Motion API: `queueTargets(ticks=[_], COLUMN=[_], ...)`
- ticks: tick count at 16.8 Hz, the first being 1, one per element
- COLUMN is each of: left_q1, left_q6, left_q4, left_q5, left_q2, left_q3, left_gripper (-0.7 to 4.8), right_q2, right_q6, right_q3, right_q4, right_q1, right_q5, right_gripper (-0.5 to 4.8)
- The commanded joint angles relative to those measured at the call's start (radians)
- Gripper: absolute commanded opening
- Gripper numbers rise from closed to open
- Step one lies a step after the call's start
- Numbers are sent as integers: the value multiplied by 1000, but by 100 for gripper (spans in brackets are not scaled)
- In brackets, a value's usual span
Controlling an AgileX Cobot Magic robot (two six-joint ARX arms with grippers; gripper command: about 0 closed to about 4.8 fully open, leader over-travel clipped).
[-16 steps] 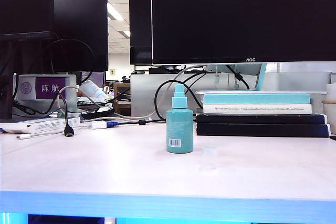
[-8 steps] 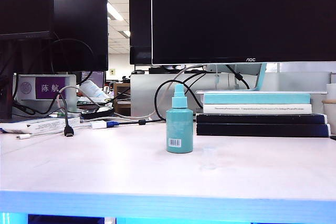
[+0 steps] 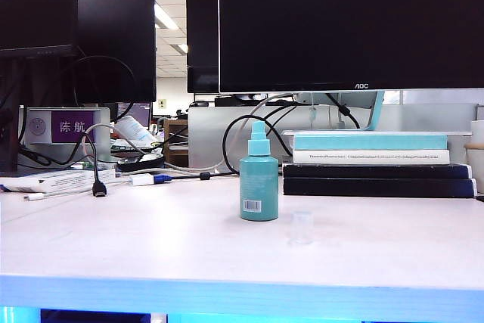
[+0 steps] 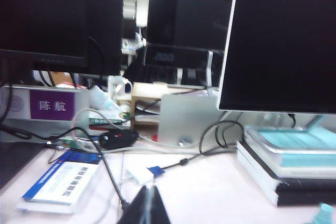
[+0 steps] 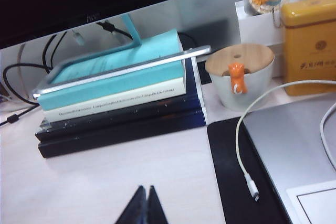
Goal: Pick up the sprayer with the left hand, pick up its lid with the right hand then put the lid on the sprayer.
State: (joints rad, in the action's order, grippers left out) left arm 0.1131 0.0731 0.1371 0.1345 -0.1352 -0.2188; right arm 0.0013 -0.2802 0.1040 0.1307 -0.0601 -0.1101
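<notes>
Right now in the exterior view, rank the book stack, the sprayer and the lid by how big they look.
1. Book stack, widest by far though farther back.
2. Sprayer, upright, mid-table.
3. Lid, tiny and clear, nearest the camera yet smallest.
Neither gripper shows in this view; both are shut in their wrist views.

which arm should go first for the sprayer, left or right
Left, probably. The sprayer stands upright left of the lid, and its nozzle tip already shows in the left wrist view. The left gripper is shut, so it must open first. The right gripper, also shut, faces the books.
</notes>
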Motion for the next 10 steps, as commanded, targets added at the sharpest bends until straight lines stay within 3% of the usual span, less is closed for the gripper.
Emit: queueTargets(ticks=[1, 4, 5, 7, 9, 10], left_q1=[0, 0, 0, 0, 0, 0], left_q6=[-128, -153, -189, -198, -320, -366], left_q4=[12, 36, 35, 36, 32, 19], left_q5=[190, 315, 538, 563, 610, 715], left_q2=[-195, -435, -645, -725, -795, -849], left_q3=[-120, -254, -398, -455, -481, -481], left_gripper=[-6, -5, -5, -5, -4, -3], right_q2=[0, 2, 80, 169, 319, 457], right_q6=[-5, -8, -25, -62, -60, -56], right_q3=[6, 26, 114, 161, 246, 322], right_q4=[10, 36, 158, 116, 90, 90], right_q1=[-2, -3, -3, -4, -14, -29], right_q5=[102, 173, 105, 109, 156, 299], right_gripper=[-2, -2, -2, -2, -2, -2])
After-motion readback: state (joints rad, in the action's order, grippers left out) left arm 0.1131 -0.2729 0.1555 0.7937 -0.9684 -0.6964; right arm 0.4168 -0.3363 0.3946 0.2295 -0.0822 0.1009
